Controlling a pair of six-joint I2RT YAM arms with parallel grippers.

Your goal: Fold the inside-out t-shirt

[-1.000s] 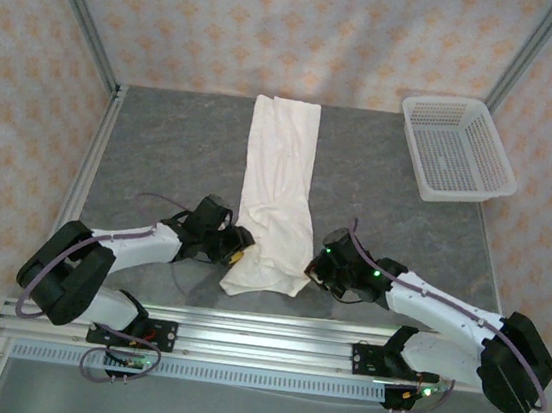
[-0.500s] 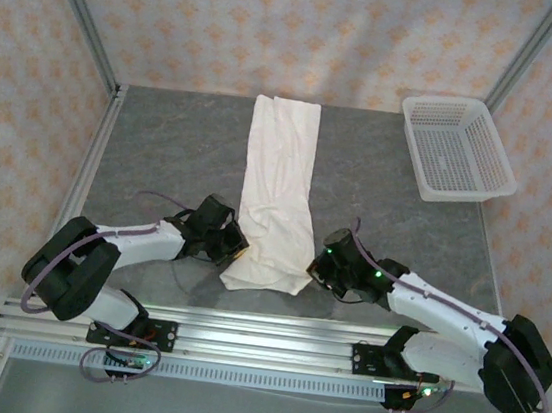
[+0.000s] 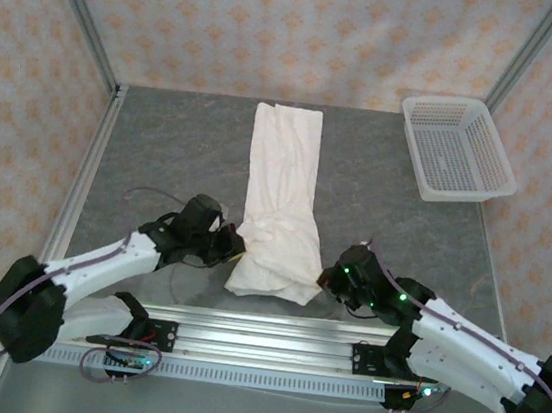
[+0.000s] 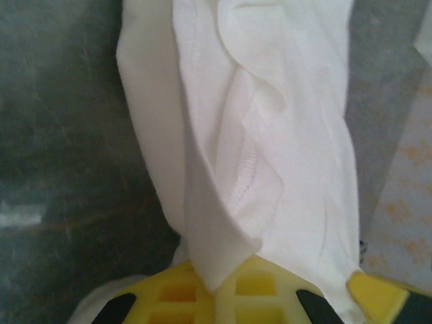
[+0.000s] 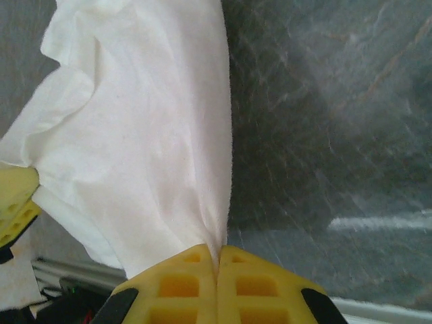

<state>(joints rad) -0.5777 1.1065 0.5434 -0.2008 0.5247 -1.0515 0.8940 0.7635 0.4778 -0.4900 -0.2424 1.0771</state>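
Inside-out t-shirt [image 3: 279, 202] lies in a strip on your tabletop [image 3: 163, 142]; wrist views show left hand [image 4: 214, 289] and right hand [image 5: 217, 262] clamped tight on its near edge.

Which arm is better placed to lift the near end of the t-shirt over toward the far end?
Right, narrowly. The right hand pinches the t-shirt cleanly at its edge; the left hand is also shut on it, but cloth drapes over one finger.

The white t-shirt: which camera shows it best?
Top external: the whole t-shirt lies as a long strip. The wrist views show close-ups of its near corners, pinched by the left gripper and right gripper.
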